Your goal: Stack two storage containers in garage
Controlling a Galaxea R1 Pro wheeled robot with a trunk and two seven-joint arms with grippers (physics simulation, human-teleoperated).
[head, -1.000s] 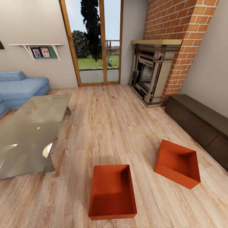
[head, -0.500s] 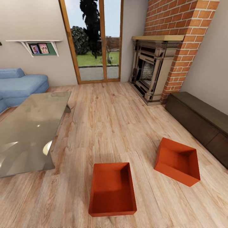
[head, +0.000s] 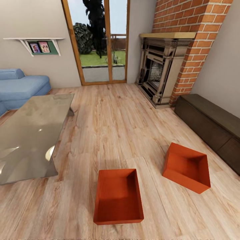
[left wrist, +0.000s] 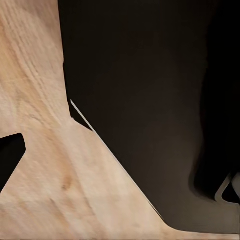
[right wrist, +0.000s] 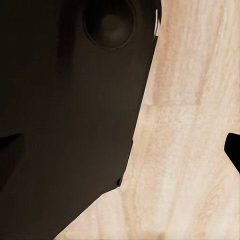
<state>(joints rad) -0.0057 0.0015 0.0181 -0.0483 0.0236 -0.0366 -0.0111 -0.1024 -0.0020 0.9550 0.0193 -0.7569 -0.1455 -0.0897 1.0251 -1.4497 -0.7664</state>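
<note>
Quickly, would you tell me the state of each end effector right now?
Left end effector: cannot be told from these views.
Right end effector: open, holding nothing.

Head view looks down across wood floor (head: 126, 126); wrist views (close) share it.

Light wood plank floor (head: 116, 126), beige walls, wood-framed glass door (head: 100, 43) at back showing lawn and trees in daylight. Brick chimney (head: 196, 36) with dark fireplace (head: 160, 76) back right, dark low cabinet (head: 210, 126) along right wall. Glass table (head: 30, 133) left, blue sofa (head: 20, 88) behind it, white wall shelf (head: 33, 43) with photos above.
</note>
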